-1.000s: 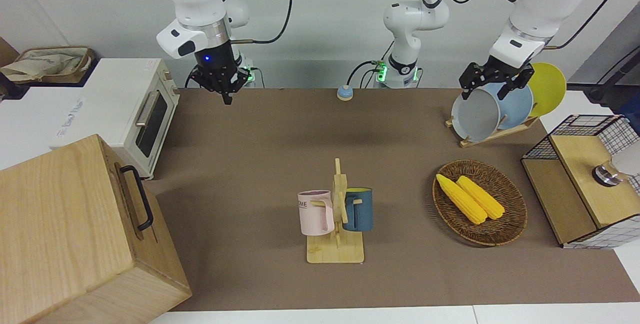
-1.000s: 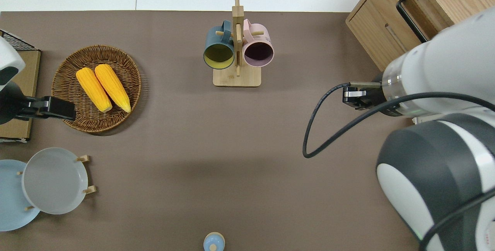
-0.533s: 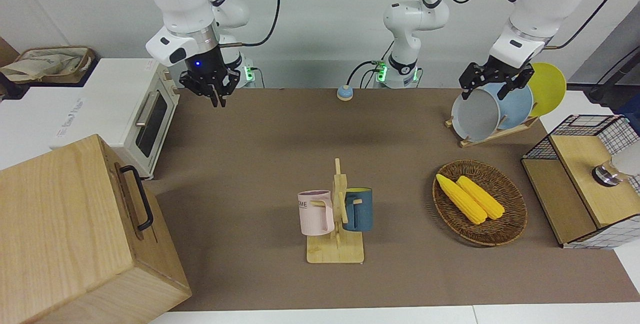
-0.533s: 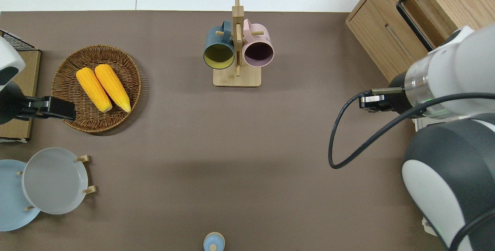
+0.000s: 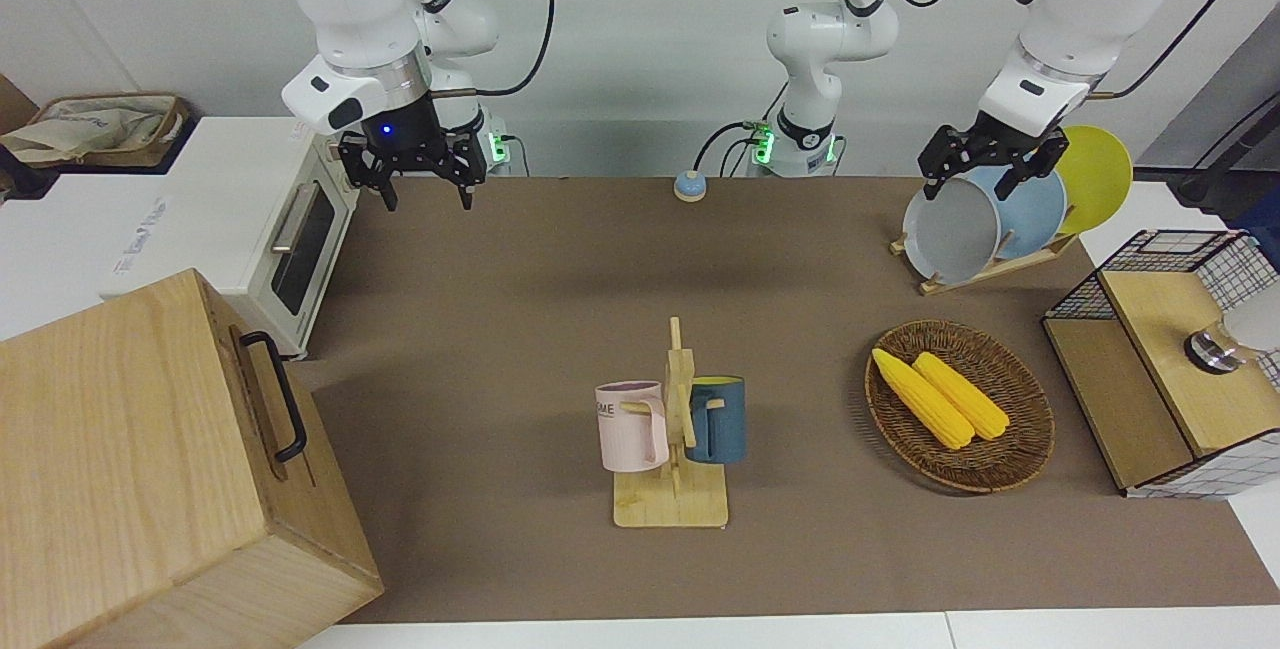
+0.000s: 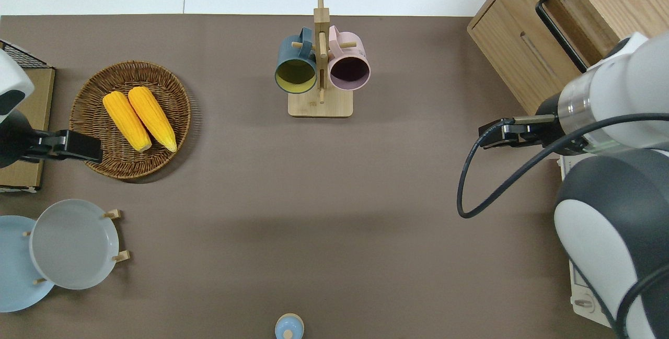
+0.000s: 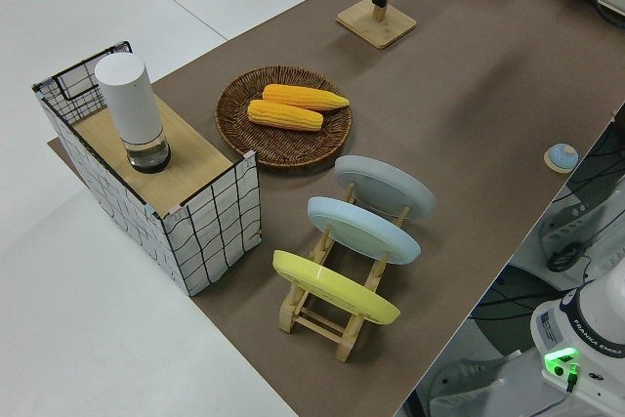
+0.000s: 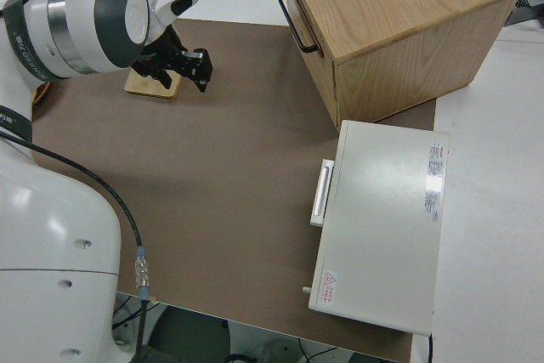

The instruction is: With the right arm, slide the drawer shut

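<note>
The light-wood cabinet (image 5: 130, 449) stands at the right arm's end of the table, far from the robots. The drawer (image 6: 522, 51) with its black bar handle (image 5: 275, 394) is on the cabinet's face, which is turned toward the middle of the table. The drawer front sticks out little if at all. My right gripper (image 5: 425, 199) hangs in the air with fingers spread wide and empty. It is over the mat beside the cabinet's corner nearer to the robots, apart from the handle (image 8: 296, 16). The right side view also shows it (image 8: 189, 70). The left arm is parked, its gripper (image 5: 985, 174) open.
A white toaster oven (image 5: 250, 219) stands beside the cabinet, nearer to the robots. A mug rack (image 6: 320, 106) with two mugs stands mid-table. A basket (image 5: 1010, 469) of corn, a plate rack (image 5: 960, 229) and a wire-mesh cabinet (image 5: 1170, 329) stand at the left arm's end.
My right gripper has moved toward the right arm's end of the table, closer to the toaster oven and cabinet. Its fingers have gone from shut to wide open. The left arm has not moved.
</note>
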### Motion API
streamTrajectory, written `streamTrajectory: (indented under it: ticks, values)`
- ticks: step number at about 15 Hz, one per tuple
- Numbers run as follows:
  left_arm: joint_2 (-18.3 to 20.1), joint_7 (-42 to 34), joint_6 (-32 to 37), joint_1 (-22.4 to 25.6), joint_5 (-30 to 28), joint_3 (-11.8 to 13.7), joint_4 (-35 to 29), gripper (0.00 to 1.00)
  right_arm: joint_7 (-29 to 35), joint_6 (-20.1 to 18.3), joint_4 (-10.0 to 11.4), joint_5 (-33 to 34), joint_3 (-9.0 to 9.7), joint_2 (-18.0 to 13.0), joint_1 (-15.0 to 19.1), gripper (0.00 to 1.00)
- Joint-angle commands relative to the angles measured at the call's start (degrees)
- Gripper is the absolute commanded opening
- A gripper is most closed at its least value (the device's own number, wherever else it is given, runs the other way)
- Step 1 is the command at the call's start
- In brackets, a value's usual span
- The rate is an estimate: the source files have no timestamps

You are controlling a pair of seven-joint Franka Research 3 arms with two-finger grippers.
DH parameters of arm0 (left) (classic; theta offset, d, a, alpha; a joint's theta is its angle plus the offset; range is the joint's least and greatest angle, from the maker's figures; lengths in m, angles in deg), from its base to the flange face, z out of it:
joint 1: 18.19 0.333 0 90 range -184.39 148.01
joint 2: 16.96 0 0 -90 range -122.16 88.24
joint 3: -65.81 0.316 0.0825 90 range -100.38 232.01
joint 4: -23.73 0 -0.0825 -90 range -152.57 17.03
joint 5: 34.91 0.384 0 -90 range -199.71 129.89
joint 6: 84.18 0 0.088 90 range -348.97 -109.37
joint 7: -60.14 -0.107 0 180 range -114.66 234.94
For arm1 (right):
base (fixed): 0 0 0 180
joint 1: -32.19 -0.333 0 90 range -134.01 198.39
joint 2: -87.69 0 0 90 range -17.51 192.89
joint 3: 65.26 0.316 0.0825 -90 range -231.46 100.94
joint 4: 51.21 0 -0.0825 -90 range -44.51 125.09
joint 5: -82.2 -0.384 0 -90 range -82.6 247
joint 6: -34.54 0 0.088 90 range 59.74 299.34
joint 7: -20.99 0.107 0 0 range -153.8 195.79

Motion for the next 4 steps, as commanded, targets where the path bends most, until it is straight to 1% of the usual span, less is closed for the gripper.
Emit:
streamTrajectory:
  ticks: [1,4]
  values:
    - [-0.65,-0.56,1.13,0.22,0.98,-0.37,1.49,0.99,-1.47,-0.09,-0.39,-0.03,0.23,-0.27,0.52,0.99]
    - [-0.65,-0.56,1.13,0.22,0.98,-0.37,1.49,0.99,-1.47,-0.17,-0.65,1.38,0.23,-0.27,0.43,0.99]
